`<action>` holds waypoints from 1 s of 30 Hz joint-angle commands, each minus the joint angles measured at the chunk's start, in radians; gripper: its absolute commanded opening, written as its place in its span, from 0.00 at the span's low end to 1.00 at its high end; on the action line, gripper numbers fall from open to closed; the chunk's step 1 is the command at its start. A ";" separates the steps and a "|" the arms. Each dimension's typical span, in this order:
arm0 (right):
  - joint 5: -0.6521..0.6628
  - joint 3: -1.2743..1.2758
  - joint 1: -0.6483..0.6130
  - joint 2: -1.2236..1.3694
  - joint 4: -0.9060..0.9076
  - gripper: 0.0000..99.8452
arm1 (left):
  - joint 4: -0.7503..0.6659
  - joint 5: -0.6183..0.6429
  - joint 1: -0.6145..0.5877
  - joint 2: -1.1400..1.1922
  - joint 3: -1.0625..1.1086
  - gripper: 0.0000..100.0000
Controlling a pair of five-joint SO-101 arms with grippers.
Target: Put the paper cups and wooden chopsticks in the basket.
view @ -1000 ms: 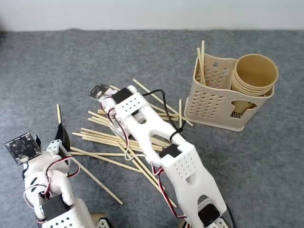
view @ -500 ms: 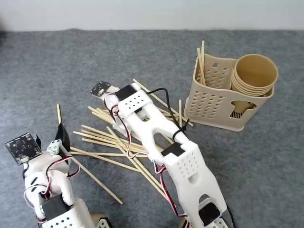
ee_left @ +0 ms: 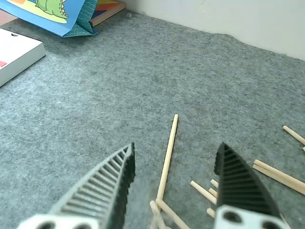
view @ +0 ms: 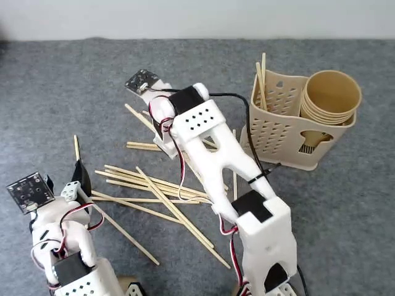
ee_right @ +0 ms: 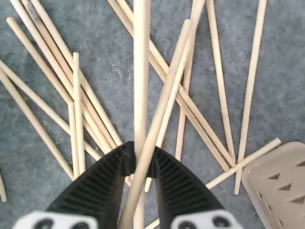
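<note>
Left hand (ee_left: 176, 149) hangs with its jaws spread wide over the near left of the grey counter (view: 74, 80), and a single chopstick (ee_left: 167, 157) lies on the surface below the gap. Open counter runs from there to the pale wall (view: 185, 18) along the far edge, where a coloured book (ee_left: 62, 14) and a white box (ee_left: 14, 47) sit well off to one side. The middle is crowded by the loose chopsticks (view: 148, 185), fanned and crossing one another. Further right, the right hand (ee_right: 141, 153) is pinched on a straight chopstick, with a second stick slanting across its jaws. The basket (view: 278, 132) stands just beyond it, with bare counter to its right. Since a second ago the left arm has kept its place, while the right arm has swung off the pile, away from the near edge and toward the basket, lifting its sticks clear. The basket is beige plastic with punched walls and two compartments. Nested paper cups (view: 330, 98) fill the right one, and a few upright sticks (view: 261, 80) lean in the left.
</note>
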 commanded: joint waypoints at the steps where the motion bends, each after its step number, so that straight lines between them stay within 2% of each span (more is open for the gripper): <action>1: -0.037 -0.014 0.013 -0.104 0.030 0.01 | -0.023 -0.011 0.003 -0.015 -0.007 0.26; 16: -0.043 0.046 0.010 -0.424 0.036 0.01 | -0.023 -0.011 0.003 -0.015 -0.007 0.26; 22: -0.091 0.048 0.010 -0.585 0.039 0.01 | -0.020 -0.011 0.003 -0.015 -0.007 0.26; 30: -0.141 0.215 0.007 -0.753 0.033 0.01 | -0.018 -0.011 0.002 -0.015 -0.007 0.26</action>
